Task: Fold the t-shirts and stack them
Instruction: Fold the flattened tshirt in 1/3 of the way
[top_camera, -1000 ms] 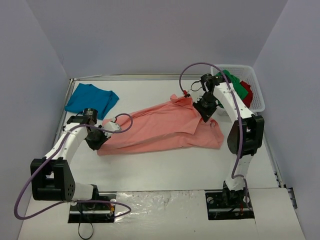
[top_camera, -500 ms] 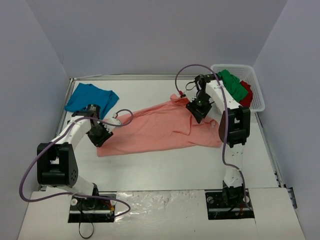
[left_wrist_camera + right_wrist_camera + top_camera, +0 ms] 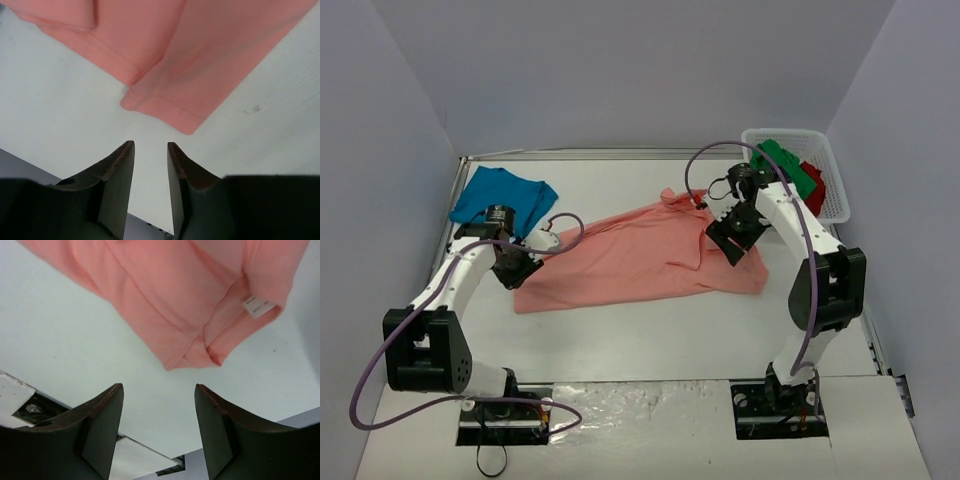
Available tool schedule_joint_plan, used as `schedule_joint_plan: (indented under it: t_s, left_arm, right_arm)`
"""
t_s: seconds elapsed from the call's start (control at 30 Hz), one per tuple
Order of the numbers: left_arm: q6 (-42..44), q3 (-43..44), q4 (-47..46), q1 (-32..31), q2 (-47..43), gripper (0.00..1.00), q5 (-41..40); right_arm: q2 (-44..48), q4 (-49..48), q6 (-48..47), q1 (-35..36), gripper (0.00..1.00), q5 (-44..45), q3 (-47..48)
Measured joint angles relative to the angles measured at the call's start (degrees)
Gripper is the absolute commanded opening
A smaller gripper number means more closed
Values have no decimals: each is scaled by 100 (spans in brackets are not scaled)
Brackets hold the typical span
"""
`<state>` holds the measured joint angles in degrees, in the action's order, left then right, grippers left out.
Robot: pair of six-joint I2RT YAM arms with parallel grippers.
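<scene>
Across the middle of the white bench (image 3: 650,335) lay the salmon-pink cloth t-shirt (image 3: 640,262), roughly flat but skewed, its right side bunched and doubled over. A teal-blue cloth t-shirt (image 3: 505,198) sat loosely folded at the far left corner. A green t-shirt (image 3: 785,168) and a red t-shirt (image 3: 812,186) were heaped in the white plastic mesh basket (image 3: 842,208) at far right.

The left end effector (image 3: 150,145) was empty, jaws parted only narrowly, just short of the pink shirt's hem corner. The right end effector (image 3: 159,386) was empty, jaws wide, near a folded-under edge bearing a small white sewn label (image 3: 257,305).

Judgement: the cloth is light and limp. It would sag when lifted, drag on the bench and hold no crease unaided. The best hold looked to be a pinch on the stitched hem corners, taking both layers, with both sides raised together.
</scene>
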<state>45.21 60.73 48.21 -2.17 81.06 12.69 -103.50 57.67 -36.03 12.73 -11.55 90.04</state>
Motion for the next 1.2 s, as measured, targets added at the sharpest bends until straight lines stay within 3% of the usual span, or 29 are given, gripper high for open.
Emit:
schedule_joint_plan:
  t_s: [0.3,1.0,1.03,1.2]
  left_arm:
    - [669,-1047,402,0,-273,39,61]
    - [817,-1174,-208,0,396,48,278]
    - [817,-1174,-238,0,448,48,282]
    - [813,-1156,-380,0,619,20,249]
  right_arm:
    - [1211,-68,131,-105,61,186,-1318]
    - [1322,-389,398,-195,64,234,-1895]
    - [1325,-396,411,-195,65,243,-1937]
    - [1329,-393,452,-205,65,352,-2120]
